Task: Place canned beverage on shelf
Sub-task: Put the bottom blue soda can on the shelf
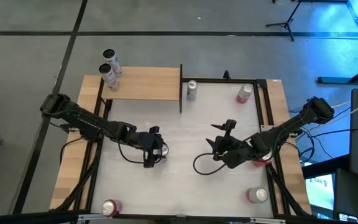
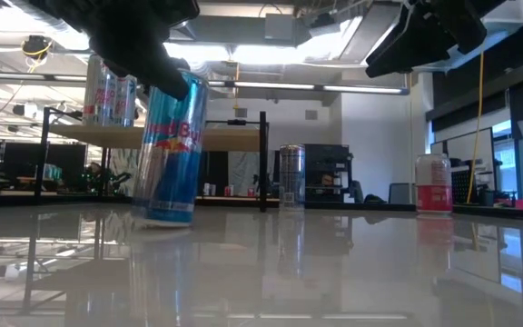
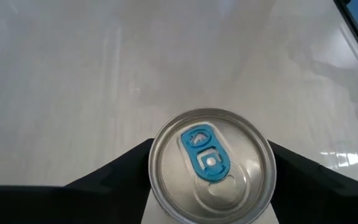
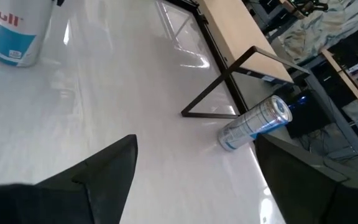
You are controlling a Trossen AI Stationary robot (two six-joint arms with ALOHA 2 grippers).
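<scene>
A blue and silver beverage can is near the table's middle, between the fingers of my left gripper, which is shut on it. Its top with a blue tab shows at the bottom middle of the left wrist view. The shelf, a tan board on a black frame, stands at the far left with two cans on its left end. My right gripper hangs open over the table right of centre, holding nothing. My left gripper pinches the can's upper part just under the rim between its two fingers, one on each side. The fingers come slanting down from the table's left. The can leans a little, its lower end at the tabletop.
A silver can stands beside the shelf's black frame. Red cans stand at the far right, near right, near left and under the right arm. Bare tabletop lies between the arms.
</scene>
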